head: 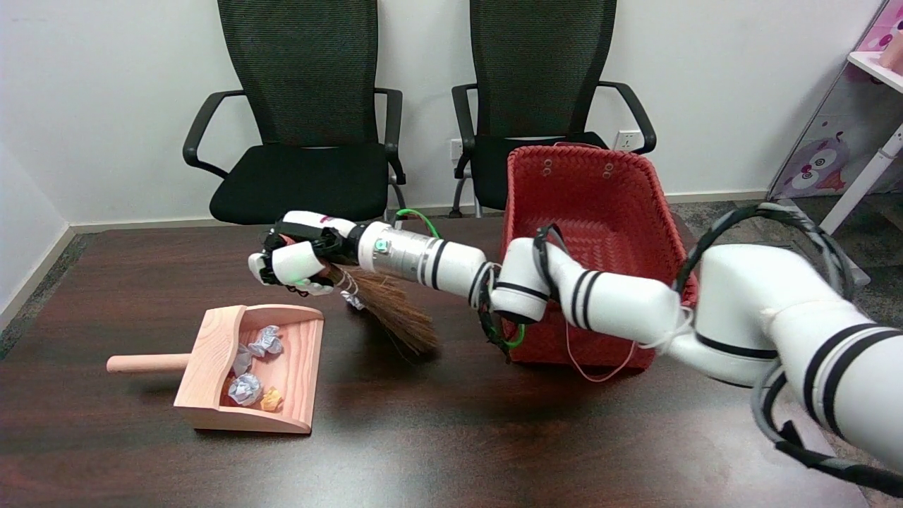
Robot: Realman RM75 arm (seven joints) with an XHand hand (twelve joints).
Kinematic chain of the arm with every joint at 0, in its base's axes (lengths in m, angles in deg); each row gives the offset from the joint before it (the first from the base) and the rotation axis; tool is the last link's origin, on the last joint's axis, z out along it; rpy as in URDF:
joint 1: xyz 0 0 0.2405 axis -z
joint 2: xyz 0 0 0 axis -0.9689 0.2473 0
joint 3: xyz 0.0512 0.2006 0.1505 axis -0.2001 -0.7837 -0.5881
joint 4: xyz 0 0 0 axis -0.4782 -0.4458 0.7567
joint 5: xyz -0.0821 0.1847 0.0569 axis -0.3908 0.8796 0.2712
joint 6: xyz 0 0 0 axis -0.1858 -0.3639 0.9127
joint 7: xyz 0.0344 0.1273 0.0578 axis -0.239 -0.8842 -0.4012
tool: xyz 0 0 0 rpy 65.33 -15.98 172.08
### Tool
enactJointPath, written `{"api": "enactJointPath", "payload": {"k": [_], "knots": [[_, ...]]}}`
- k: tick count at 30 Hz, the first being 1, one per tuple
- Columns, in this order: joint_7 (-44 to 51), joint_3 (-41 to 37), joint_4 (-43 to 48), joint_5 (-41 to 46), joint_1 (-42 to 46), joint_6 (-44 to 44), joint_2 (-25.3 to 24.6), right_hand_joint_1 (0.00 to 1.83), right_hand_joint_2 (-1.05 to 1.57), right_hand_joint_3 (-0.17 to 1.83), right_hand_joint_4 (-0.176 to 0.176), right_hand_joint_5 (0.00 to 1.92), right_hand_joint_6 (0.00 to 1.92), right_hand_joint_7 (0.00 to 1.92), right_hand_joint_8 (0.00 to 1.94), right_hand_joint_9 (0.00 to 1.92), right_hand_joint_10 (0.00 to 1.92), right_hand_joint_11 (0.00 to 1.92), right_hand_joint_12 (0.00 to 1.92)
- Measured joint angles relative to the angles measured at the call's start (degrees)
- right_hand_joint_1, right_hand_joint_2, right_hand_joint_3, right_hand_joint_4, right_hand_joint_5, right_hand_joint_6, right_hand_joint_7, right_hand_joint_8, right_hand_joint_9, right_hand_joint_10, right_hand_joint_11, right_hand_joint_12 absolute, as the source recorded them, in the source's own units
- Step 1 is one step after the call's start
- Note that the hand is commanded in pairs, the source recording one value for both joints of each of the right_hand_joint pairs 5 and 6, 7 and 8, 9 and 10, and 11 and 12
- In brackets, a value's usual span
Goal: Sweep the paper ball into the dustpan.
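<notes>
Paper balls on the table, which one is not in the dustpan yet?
The small whitish paper ball lying on the dark table beside the broom bristles; the others sit inside the wooden dustpan.

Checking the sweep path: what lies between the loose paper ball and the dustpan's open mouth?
Head view: only bare dark table between paper ball and dustpan; the broom is on the ball's far side.

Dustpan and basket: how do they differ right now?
The dustpan is pale wood and shallow; the basket is red, woven and deep. The dustpan holds crumpled paper balls; nothing shows in the visible part of the basket. The dustpan lies at the table's near left with a handle sticking left; the basket stands at the right, partly behind the arm. Both rest on the table.
</notes>
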Motion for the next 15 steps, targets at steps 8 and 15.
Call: {"api": "enactJointPath", "payload": {"k": [8,15], "knots": [[-0.66,-1.87,-13.59,0.09,2.03,5.61,7.82,0.88,1.18,1.44,0.004,1.92,1.92,1.92,1.92,1.92,1.92,1.92,1.92],[-1.01,-4.9,-21.28,0.82,4.94,8.27,12.13,0.88,1.19,1.46,0.004,1.92,1.92,1.92,1.92,1.92,1.92,1.92,1.92]]}}
